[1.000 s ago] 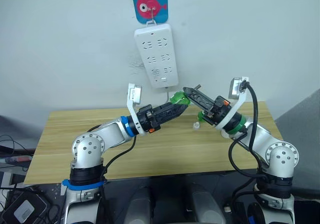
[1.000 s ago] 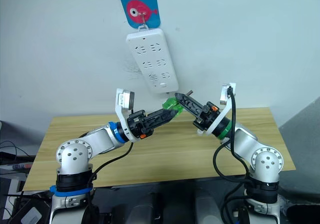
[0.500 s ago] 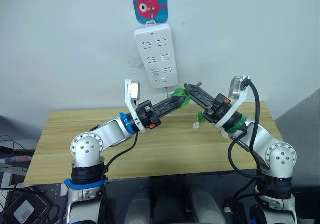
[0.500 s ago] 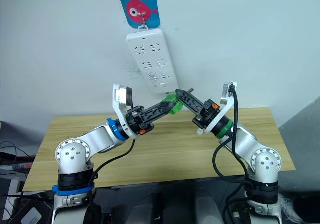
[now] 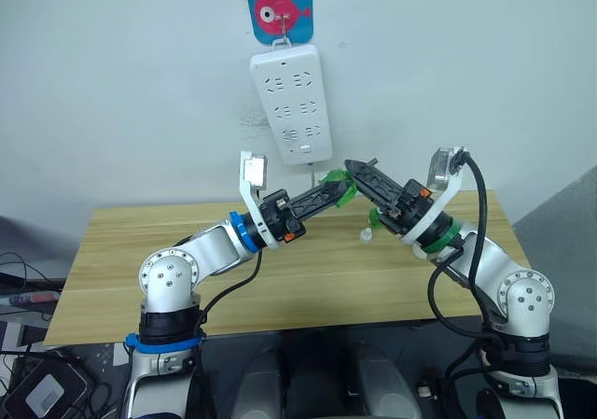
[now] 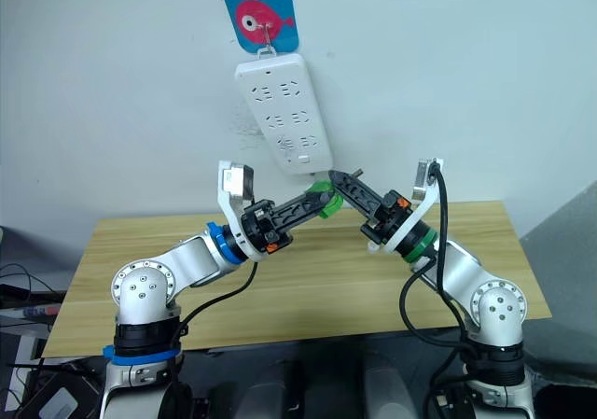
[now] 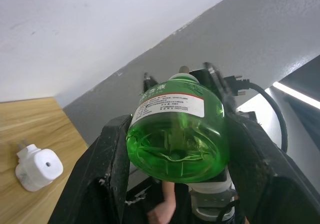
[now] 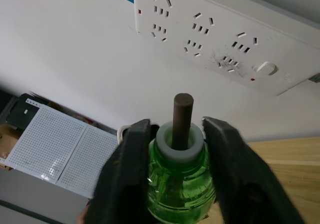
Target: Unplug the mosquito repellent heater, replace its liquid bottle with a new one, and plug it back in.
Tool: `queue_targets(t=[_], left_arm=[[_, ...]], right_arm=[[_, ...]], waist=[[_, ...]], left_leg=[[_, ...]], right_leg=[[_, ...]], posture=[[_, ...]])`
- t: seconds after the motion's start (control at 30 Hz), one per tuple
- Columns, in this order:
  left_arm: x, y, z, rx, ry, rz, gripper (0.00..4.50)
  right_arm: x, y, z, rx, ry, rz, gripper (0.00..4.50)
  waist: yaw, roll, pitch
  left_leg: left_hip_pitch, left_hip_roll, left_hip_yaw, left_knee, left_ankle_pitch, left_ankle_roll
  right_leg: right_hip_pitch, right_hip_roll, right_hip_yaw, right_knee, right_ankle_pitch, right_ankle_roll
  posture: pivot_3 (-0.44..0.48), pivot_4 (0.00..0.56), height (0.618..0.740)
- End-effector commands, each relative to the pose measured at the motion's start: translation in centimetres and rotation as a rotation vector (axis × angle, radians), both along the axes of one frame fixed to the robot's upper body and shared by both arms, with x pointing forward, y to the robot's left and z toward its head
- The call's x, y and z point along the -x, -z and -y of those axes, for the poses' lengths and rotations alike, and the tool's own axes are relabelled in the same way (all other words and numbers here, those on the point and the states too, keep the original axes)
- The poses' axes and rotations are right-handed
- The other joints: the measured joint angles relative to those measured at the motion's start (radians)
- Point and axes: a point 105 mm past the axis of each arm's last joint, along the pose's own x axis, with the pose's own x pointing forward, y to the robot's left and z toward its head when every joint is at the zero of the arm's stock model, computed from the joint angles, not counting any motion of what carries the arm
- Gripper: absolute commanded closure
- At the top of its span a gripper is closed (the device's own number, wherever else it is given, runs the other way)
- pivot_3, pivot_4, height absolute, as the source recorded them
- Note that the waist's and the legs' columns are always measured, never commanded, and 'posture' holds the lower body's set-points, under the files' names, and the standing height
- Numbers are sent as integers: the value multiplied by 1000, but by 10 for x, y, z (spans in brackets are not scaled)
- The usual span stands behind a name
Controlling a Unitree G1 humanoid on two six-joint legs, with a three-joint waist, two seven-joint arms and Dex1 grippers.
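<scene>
A: Centrally, in the head views: both grippers meet at mid-frame, just under the power strip that hangs on the wall below a blue fish hook. Between them, a green bottle.

B: Who has it?

A: The left; the right is letting go. Left gripper comes up from the left, right gripper from the right, tips crossing at the bottle above the table.

B: The heater?

A: Small and white, lying on the table at centre-right, below the right gripper.

B: Left wrist view?

A: Bottle fills the centre, base toward the camera, label on its upper side. Left gripper's black fingers press it on both sides: clamped. Heater at lower left on the wood, vent hole showing, prongs pointing away from the bottle. Right gripper's body sits behind the bottle.

B: Right wrist view?

A: Bottle neck at lower centre, white collar, dark wick standing upright. Right gripper's fingers flank the neck on both sides: opening. Strip runs across the upper frame, sockets unoccupied.
</scene>
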Motion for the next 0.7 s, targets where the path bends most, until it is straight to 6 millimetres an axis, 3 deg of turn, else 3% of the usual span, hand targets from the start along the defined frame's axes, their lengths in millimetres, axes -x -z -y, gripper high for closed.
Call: queue_targets(t=[0.03,0.13,0.17,0.37,0.5,0.57,0.7], left_arm=[[9,-5,-3,-14,41,53,2117],[11,7,-10,-118,54,94,2117],[9,14,-13,-162,45,108,2117],[11,44,-29,-385,89,258,2117],[19,61,-34,-533,181,406,2117],[20,66,-36,-577,208,455,2117],[21,73,-36,-601,235,497,2117]], right_arm=[[-6,1,27,81,123,21,1201],[-17,26,59,327,272,-17,124],[-20,36,70,436,320,-29,0],[-18,65,110,1074,436,20,0],[-21,78,129,1255,477,-103,0],[-25,88,141,1425,468,-188,0],[-41,101,138,1395,391,-342,0]], waist=[[1,0,0],[3,0,0],[3,0,0],[3,1,0],[1,1,1],[1,1,1],[2,0,2]], left_leg=[[0,0,0,0,0,0],[0,-1,0,0,0,0],[0,-1,0,0,0,0],[0,-1,2,-1,0,0],[0,1,3,-2,0,0],[0,1,3,-2,0,0],[0,1,5,-2,0,1]], right_leg=[[0,0,0,0,0,0],[0,0,0,-1,0,0],[0,0,0,-1,0,0],[-1,1,2,-1,0,0],[-2,2,3,-1,0,0],[-2,2,4,-1,0,0],[-2,2,6,-2,0,0]], posture=[[-193,210,740],[-190,216,740],[-190,218,740],[-192,238,740],[-193,250,740],[-193,256,740],[-184,262,740]])
